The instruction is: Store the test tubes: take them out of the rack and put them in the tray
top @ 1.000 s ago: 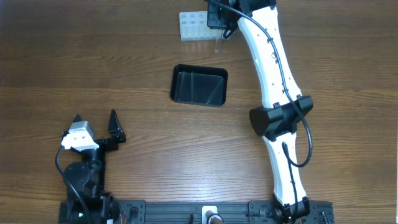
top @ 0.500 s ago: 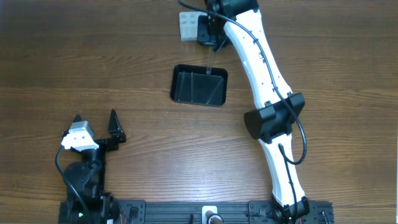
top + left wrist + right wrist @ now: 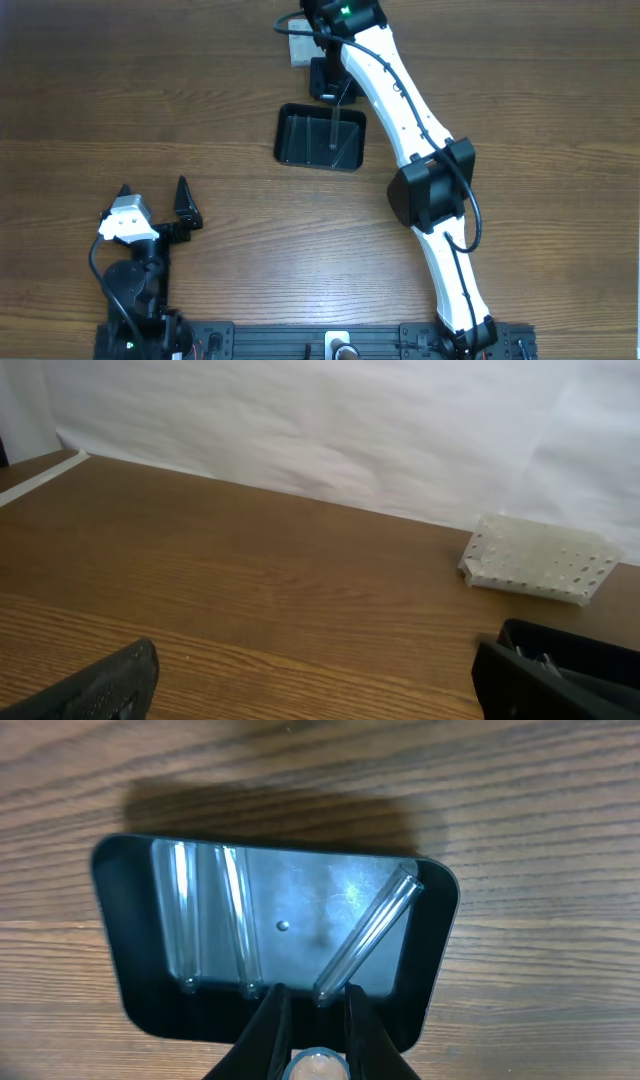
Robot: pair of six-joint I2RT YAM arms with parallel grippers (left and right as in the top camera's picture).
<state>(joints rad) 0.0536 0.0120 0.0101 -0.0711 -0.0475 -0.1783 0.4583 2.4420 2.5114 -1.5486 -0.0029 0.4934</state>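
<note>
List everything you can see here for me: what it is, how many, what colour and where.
table: 1, brown wood, under everything
tray: 1, black, around the middle of the table
rack: 1, white, just beyond the tray on the far side
test tubes: 3, clear, lying in the tray, two side by side and one slanted
held test tube: 1, clear, above the tray
left hand: 1, black, open, near its own base
right hand: 1, black, shut on the held test tube, over the tray
</note>
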